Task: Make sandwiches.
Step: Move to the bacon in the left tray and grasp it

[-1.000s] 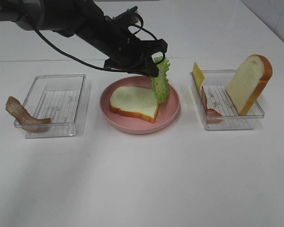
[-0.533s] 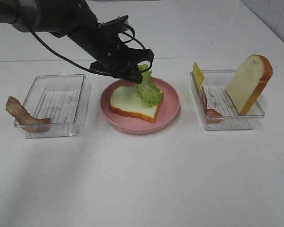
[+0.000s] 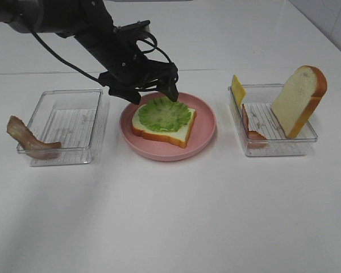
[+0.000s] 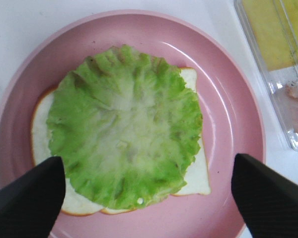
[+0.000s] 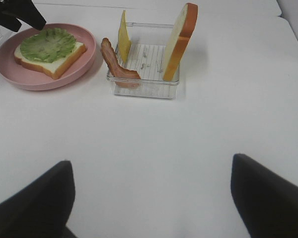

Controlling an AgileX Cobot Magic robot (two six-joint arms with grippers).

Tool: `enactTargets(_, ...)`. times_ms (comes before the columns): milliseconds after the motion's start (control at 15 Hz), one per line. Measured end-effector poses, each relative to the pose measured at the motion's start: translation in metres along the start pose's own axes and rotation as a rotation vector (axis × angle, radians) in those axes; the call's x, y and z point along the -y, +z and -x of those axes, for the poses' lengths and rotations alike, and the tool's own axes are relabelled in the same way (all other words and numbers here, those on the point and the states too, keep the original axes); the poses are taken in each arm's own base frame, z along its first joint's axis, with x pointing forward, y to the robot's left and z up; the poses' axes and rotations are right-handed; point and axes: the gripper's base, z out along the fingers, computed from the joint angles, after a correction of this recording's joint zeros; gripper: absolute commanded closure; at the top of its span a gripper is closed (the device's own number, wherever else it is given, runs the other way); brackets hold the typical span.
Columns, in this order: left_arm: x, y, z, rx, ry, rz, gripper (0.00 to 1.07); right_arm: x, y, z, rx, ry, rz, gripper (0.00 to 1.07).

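Showing ruffled lettuce [image 3: 162,113] lying on 1 square slice [image 3: 182,132] on round pink plate [image 3: 204,128]; hovering above, left gripper [image 3: 152,95] spread, empty; right gripper [image 5: 150,161] gaping; ribbed clear tray [image 3: 273,149] holding upright slice [image 3: 298,99], cheese [image 3: 237,88], bacon [image 3: 251,128].

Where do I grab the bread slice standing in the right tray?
Probably take the bread slice by its top crust from above, jaws across the two flat faces: it stands on edge in the tray, so the top is clear.

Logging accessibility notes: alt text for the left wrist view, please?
A green lettuce leaf lies flat on a white bread slice on a pink plate, framed by the open left gripper. A clear tray's corner shows beside the plate.
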Motion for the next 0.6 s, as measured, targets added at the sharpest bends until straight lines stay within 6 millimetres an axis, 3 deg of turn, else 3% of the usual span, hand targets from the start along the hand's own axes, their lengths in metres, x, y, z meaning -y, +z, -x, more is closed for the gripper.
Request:
enactTargets(267,-0.030,-0.053,0.009,-0.051,-0.049,0.053,0.21,0.000,0.000,0.000,0.000,0.000,0.000,0.27)
enactTargets(400,-0.049,-0.085,0.011,-0.079,-0.108,0.091,0.28,0.000,0.000,0.000,0.000,0.000,0.000,0.27)
enactTargets(467,-0.063,-0.111,0.007,-0.130,-0.148,0.139,0.38,0.000,0.000,0.000,0.000,0.000,0.000,0.27)
enactTargets(600,-0.067,-0.116,0.005,-0.156,-0.158,0.154,0.43,0.000,0.000,0.000,0.000,0.000,0.000,0.27)
